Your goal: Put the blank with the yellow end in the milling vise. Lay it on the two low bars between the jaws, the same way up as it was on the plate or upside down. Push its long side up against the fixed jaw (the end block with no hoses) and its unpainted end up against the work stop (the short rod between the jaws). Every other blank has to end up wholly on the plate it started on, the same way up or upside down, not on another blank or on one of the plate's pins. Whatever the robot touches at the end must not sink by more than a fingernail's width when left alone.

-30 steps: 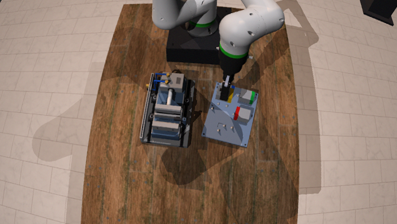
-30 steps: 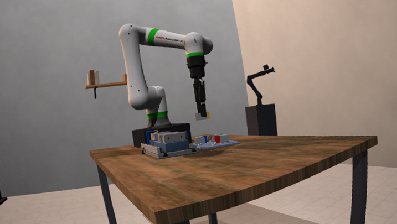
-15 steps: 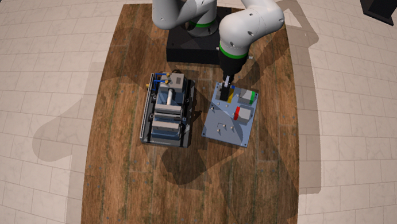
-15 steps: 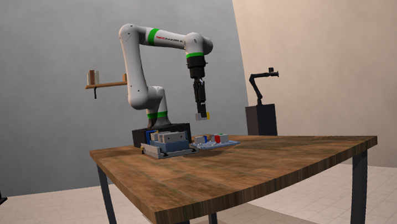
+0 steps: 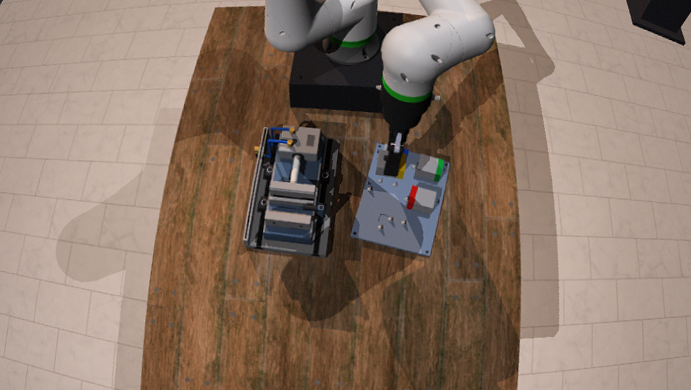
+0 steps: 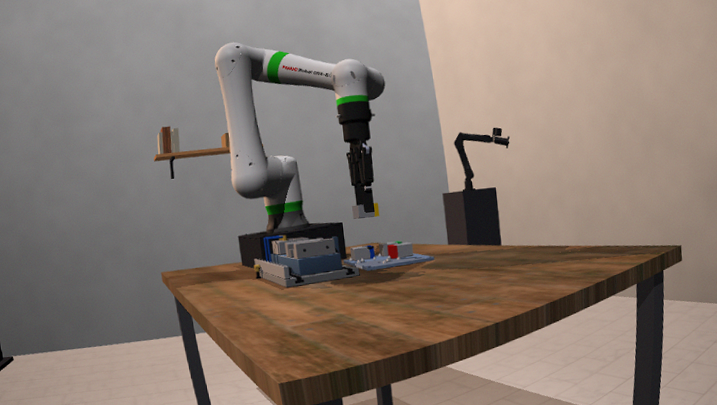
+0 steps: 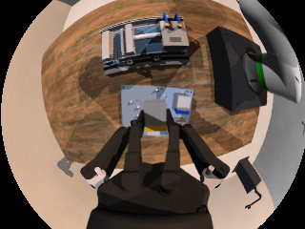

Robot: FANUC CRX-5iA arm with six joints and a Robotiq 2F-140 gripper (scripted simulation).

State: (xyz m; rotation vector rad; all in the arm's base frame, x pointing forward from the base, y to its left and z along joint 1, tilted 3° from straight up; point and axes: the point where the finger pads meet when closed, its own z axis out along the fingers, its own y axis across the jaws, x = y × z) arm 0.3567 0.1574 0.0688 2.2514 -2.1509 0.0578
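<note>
My gripper is shut on the blank with the yellow end and holds it high above the plate. In the wrist view the grey blank with its yellow band sits between my two dark fingers. From above the held blank hangs over the plate's back left corner. The milling vise stands to the left of the plate, with its hoses at the far end and the jaws' gap nearer the front. It also shows in the wrist view.
On the plate lie a blank with a green end, a blank with a red end and a blank with a blue end. Small pins stand on the plate's front half. The arm's black base is behind.
</note>
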